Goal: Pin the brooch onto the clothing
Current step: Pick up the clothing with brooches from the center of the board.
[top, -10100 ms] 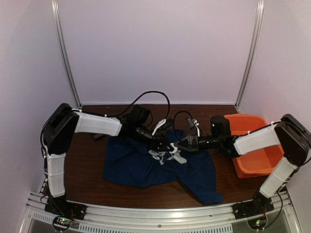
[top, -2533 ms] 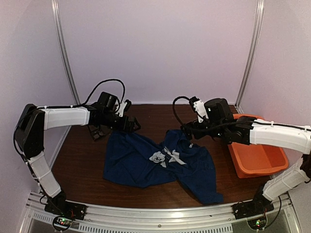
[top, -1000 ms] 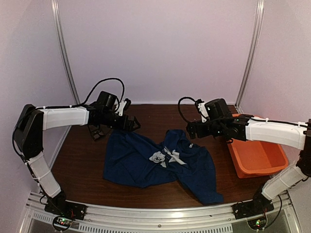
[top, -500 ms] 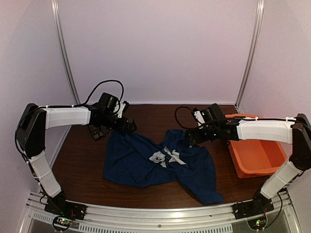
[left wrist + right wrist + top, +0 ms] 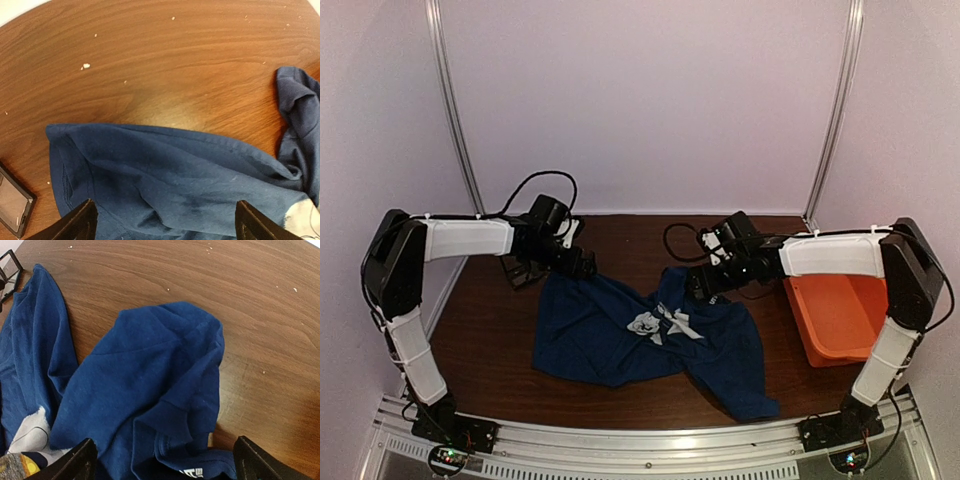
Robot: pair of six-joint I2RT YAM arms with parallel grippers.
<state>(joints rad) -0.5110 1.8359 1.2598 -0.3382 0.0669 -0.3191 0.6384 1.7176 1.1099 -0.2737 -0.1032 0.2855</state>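
— Where was the shirt?
— The T-shirt [image 5: 610, 340] lay crumpled on the surface [image 5: 490, 340]. My left hand [image 5: 582, 266] and right hand [image 5: 698, 286] hung over its far edge, both spread, holding nothing.
— And the containers?
— I saw the black box [image 5: 14, 202] lying open beside the shirt's corner, and the orange tub [image 5: 840, 320] on my right.

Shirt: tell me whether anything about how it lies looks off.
Yes. The shirt lies crumpled on the table rather than spread flat. Its white print is bunched into creases at the middle, so the picture is not readable, and a fold at the far right side is doubled over on itself.
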